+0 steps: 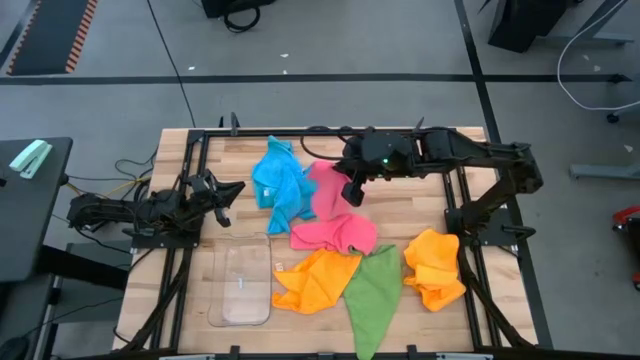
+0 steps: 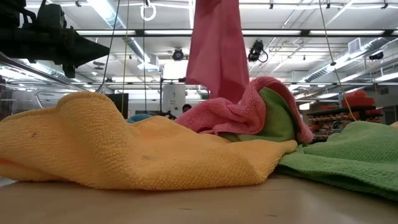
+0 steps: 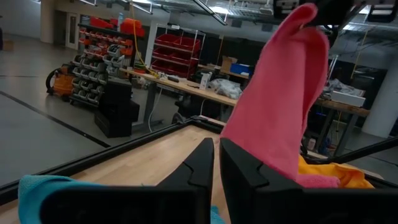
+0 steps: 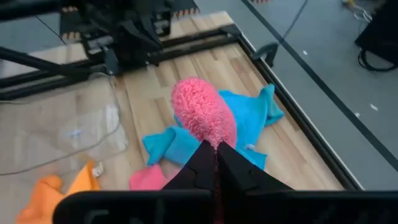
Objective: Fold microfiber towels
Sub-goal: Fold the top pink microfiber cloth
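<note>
Your pink towel point(image 1: 330, 205) hangs lengthwise, long axis vertical, upper end pinched in the closed right gripper point(image 1: 353, 196) above mid-table, lower end trailing onto the pile. Your left gripper point(image 1: 232, 192) waits at the left edge, fingers nearly together, empty.

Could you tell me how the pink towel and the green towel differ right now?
The pink towel is pinched by the shut right gripper and partly lifted, hanging in a long drape with its lower end on the table; the green towel lies wholly on the table, held by nothing. The pink towel sits mid-table beside the blue towel; the green towel lies at the near edge between two orange towels. Both are unfolded.
</note>
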{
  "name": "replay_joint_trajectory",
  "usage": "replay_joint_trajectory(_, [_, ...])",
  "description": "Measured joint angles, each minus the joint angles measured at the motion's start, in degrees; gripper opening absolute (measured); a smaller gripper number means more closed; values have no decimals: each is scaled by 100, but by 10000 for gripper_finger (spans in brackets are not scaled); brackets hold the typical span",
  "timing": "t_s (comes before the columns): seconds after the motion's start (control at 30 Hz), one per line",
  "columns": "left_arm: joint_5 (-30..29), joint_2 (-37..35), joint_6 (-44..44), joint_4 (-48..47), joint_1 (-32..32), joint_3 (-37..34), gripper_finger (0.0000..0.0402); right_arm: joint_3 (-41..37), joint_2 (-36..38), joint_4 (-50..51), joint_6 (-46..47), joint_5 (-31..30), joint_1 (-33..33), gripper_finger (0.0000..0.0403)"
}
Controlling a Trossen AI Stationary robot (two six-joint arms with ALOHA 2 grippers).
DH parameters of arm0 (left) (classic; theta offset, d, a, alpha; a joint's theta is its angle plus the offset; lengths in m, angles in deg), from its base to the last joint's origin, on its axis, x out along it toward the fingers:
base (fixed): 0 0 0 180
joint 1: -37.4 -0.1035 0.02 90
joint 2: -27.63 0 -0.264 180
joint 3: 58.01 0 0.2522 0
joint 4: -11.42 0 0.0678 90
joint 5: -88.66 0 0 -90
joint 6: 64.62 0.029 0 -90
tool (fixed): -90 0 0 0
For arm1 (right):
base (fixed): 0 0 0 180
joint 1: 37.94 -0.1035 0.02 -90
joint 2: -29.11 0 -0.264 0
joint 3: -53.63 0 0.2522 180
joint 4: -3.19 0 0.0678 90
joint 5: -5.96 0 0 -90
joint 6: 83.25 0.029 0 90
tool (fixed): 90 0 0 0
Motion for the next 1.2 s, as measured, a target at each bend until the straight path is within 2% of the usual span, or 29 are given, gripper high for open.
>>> replay_joint_trajectory(0.23, [0, -1, 0, 2, 0, -1, 24, -26, 40, 111, 13, -9, -61, 10])
replay_joint_trajectory(0.47, [2, -2, 2, 0, 0, -2, 30, 73, 325, 92, 195, 137, -423, 10])
replay_joint_trajectory(0.7, [0, 0, 2, -3, -1, 0, 35, 168, 513, 831, 552, 397, -780, 10])
replay_joint_trajectory(0.9, [1, -2, 2, -7, 0, -1, 27, 192, 781, 1032, 745, 1256, -830, 10])
replay_joint_trajectory(1.0, [2, 0, -48, -1, -2, -2, 26, 190, 870, 1045, 923, 1435, -830, 10])
replay_joint_trajectory(1.2, [2, 0, -815, 6, 0, -2, 35, 132, 857, 1106, 1130, 1593, -779, 10])
